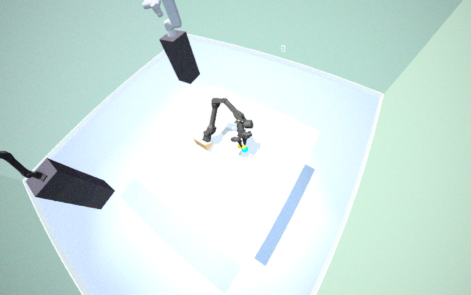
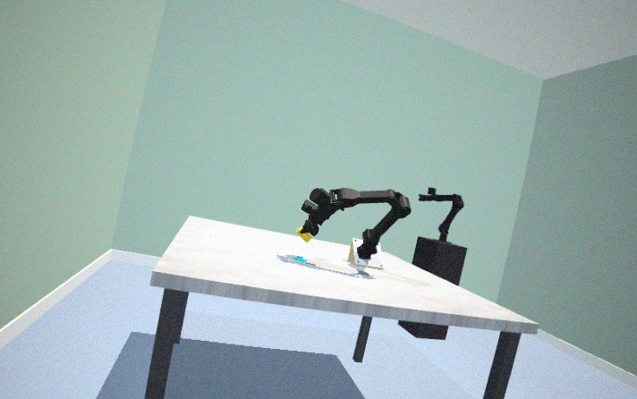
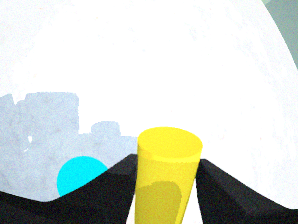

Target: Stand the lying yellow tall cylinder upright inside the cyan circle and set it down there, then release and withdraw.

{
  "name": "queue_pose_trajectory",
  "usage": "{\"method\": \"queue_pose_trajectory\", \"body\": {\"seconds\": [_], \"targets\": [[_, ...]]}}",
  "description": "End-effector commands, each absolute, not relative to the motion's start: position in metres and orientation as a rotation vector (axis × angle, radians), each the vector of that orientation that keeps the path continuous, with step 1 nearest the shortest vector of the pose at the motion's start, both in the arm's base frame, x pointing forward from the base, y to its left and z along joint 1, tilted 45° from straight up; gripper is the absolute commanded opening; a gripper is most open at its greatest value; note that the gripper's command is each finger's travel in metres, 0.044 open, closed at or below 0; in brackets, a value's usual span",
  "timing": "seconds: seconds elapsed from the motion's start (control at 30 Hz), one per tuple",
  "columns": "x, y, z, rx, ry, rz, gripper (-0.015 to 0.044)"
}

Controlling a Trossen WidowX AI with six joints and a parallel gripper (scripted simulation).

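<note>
Pale wood table [image 2: 225,263], green walls; claw [image 2: 309,231] clamped on yellow cylinder [image 2: 304,234] above cyan circle [image 2: 299,258].

White-topped table [image 2: 225,263] stood on dark legs [image 2: 165,338] over a pale blue floor [image 2: 65,328], casting a dark shadow patch [image 2: 225,376] underneath. Green walls [image 2: 282,117] all around, white baseboard [image 2: 51,295] along the bottom, grey ceiling [image 2: 517,28] above. One black box stand [image 2: 439,263] sat past the table's far side, with a dark camera arm [image 2: 446,208] on top. From above, a second black box stand [image 1: 69,186] sat left of the table. A small tan wedge [image 1: 203,144] lay on the tabletop. A white wall outlet [image 1: 282,48] showed on the far wall. A long blue strip [image 1: 284,213] lay on the floor in the top view.
</note>
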State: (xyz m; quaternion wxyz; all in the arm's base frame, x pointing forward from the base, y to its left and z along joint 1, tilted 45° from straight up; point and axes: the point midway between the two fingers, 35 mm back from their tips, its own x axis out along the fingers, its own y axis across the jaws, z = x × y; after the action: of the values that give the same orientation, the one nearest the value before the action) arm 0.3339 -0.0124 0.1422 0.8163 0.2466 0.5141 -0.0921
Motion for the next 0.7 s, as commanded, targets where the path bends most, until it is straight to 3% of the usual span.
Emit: {"method": "queue_pose_trajectory", "body": {"seconds": [0.0,0.67], "targets": [[0.3336,-0.0126,0.1425,0.526,1.066,-0.218,0.0105],[0.3342,-0.0114,0.1455,0.526,0.94,-0.276,0.0105]]}}
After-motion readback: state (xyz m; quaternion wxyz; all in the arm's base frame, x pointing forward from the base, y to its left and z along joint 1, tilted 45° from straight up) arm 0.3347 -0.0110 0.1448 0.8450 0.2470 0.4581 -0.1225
